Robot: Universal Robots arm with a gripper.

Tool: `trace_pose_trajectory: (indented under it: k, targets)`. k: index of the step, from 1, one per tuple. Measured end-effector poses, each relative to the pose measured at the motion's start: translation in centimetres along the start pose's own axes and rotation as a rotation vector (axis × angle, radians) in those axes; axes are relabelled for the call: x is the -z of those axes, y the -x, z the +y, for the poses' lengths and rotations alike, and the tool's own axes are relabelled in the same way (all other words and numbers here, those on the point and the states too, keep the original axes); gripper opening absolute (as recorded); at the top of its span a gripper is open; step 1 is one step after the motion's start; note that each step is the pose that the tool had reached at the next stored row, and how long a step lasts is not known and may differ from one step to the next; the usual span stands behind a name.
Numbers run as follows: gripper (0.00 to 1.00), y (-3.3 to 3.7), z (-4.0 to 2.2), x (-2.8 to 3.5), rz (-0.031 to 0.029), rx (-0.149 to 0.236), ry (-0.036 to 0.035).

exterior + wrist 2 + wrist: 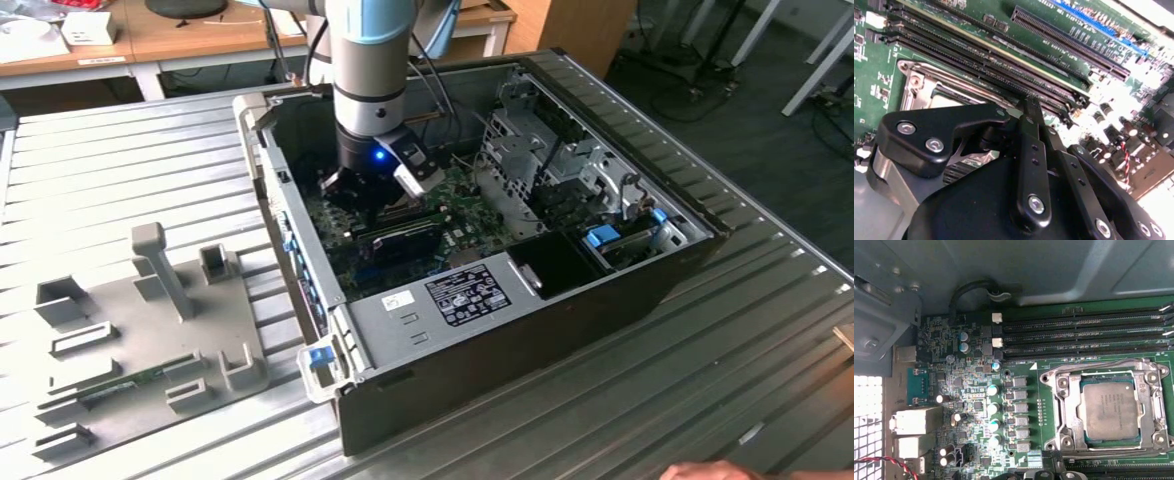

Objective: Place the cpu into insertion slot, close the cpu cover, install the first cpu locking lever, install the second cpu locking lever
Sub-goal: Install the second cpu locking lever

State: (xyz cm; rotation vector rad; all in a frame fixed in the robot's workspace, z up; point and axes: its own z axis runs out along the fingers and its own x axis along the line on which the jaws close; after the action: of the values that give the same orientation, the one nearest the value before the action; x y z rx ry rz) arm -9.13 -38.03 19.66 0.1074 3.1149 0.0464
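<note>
The cpu (1111, 410), a small flat square chip with a silvery-tan metal top: you will find it seated in the metal-rimmed insertion slot (1064, 405), cover frame down around it. Black gripper (1030, 102) hangs just above; fingers pressed together, holding nothing. Print unreadable.

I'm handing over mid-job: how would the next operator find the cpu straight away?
In the first wrist view, start at the green circuit board and its row of long black memory slots. Beside them sits a square metal-rimmed socket; the cpu is the flat silvery-tan square chip lying inside it, the board's only plain metal plate.
</note>
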Motion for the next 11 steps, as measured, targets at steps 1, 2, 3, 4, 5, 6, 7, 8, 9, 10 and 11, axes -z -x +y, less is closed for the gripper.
trace_pose_trajectory:
  k: [1,2,3,4,5,6,7,8,9,10,11]
  targets:
    - [0.11,0.00,-0.01,0.01,0.0000,0.001,-0.0013]
    - [0.11,0.00,-0.01,0.01,0.0001,0.002,-0.0022]
    - [0.11,-0.01,-0.01,0.01,0.0000,0.002,-0.0024]
    - [0.11,-0.01,0.00,0.01,0.0000,0.003,-0.0025]
    - [0.11,-0.01,0.00,0.00,0.0000,0.003,-0.0025]
    - [0.11,-0.02,0.00,0.00,0.0000,0.004,-0.0024]
    - [0.11,-0.02,0.00,0.00,0.0000,0.004,-0.0024]
    - [0.11,-0.02,0.00,0.00,0.0000,0.004,-0.0024]
    - [0.11,-0.03,0.00,0.00,0.0001,0.005,-0.0024]
    - [0.11,-0.03,0.00,0.00,0.0001,0.005,-0.0029]
    - [0.11,-0.04,0.01,-0.01,-0.0001,0.005,-0.0055]
